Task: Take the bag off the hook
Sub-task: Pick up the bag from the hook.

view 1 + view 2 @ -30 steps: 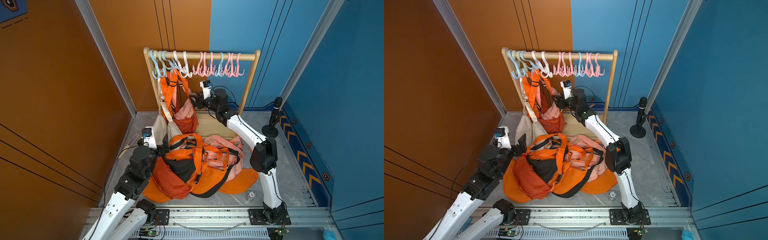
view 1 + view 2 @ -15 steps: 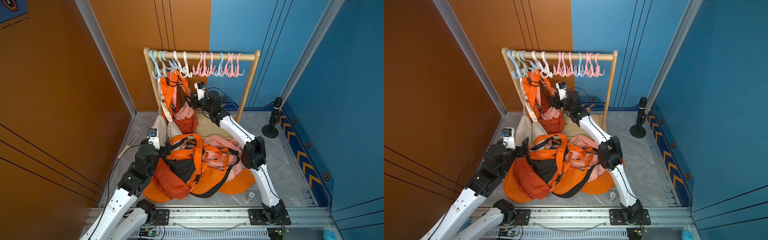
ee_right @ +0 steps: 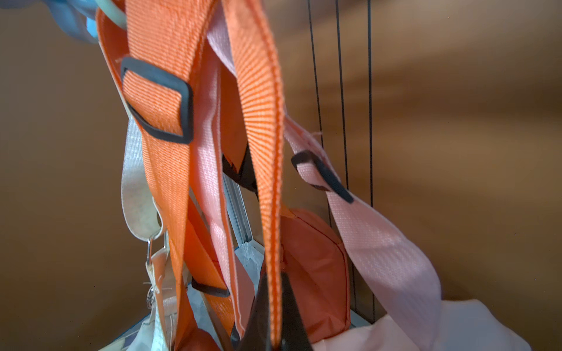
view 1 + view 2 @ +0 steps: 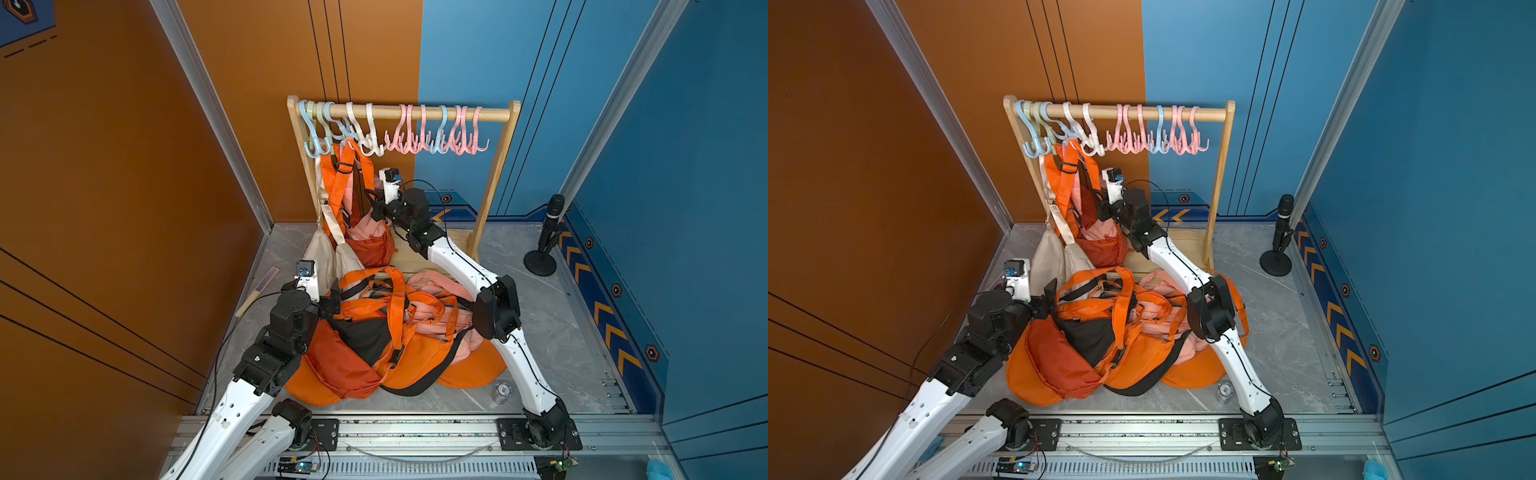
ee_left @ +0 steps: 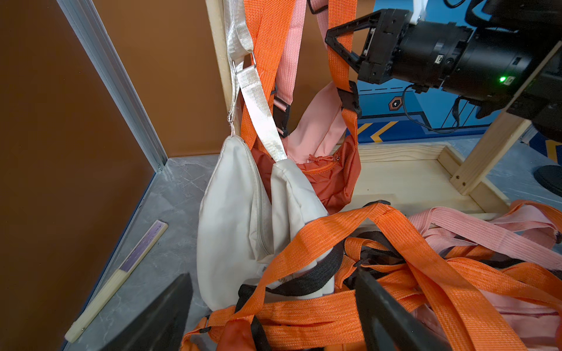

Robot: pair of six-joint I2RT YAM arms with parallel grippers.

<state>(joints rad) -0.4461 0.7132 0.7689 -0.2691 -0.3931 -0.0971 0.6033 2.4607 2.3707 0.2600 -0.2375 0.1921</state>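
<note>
The cell is a grey marbled bench (image 4: 540, 332) walled in orange and blue.

Top views: a wooden rack (image 4: 496, 178) stands at the back in both top views. Its rail (image 4: 415, 111) carries a row of plastic hooks (image 4: 436, 137). The orange bag (image 4: 374, 249) hangs at the rail's left end, beside a cream bag (image 4: 320, 253); which hook bears it cannot be told. The right arm (image 4: 453, 257) reaches into the hanging straps (image 4: 338, 183) below the hooks. The left jaws stand released over the pile of bags (image 4: 374, 336) in front.

Left wrist view: the right jaws are clenched on a single orange strap (image 5: 336, 60), above its black buckle (image 5: 349, 100). The rack's left post (image 5: 217, 60) and the orange wall sit close behind the straps. The rack base (image 5: 404, 179) is bare.

Right wrist view: the orange strap (image 3: 267, 121) runs from the jaws up toward the blurred hooks (image 3: 91, 21). A pink strap (image 3: 365, 237) and a cream strap (image 3: 133, 182) hang just beside it.

Procedure, as judged:
- Raise the strap until it slackens on its hook.
- Carry it out past the hook tip, toward the empty side of the rail.
- Lift vertically first. A sideways tug may swing the hook or drag the neighbouring straps.
- Withdraw over the rack base, clear of the right post and the pile.
</note>
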